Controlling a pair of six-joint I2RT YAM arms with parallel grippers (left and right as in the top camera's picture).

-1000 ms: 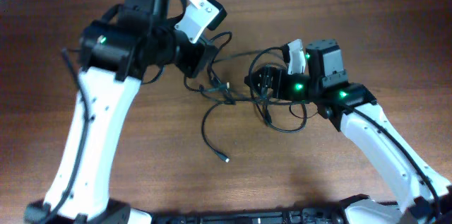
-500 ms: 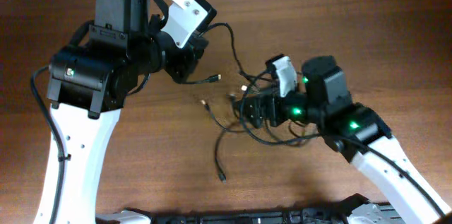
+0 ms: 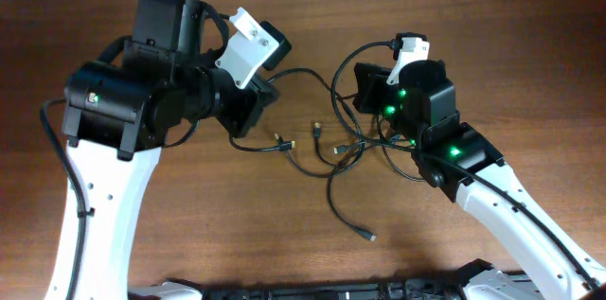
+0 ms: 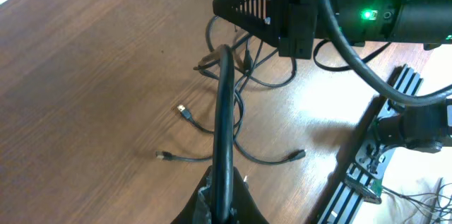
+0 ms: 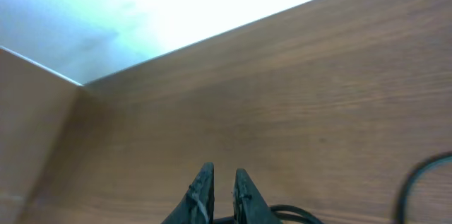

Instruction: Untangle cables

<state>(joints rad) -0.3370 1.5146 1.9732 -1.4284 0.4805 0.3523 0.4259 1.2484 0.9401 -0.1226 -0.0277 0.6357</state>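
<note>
Wood tabletop (image 3: 530, 44), cables (image 3: 327, 153) knotted midway between the arms. Left hand (image 4: 220, 203) is clamped on one strand and right hand (image 5: 222, 181) looks pinched on another, so I'd pull apart slow and low. Knot sits close under the right arm, and a loose plug (image 3: 317, 130) could snag in the loops.

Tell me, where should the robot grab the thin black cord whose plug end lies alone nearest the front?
Grip the thin black cord just behind its plug, coming straight down: that tail lies flat on the wooden table, clear of the tangle.
</note>
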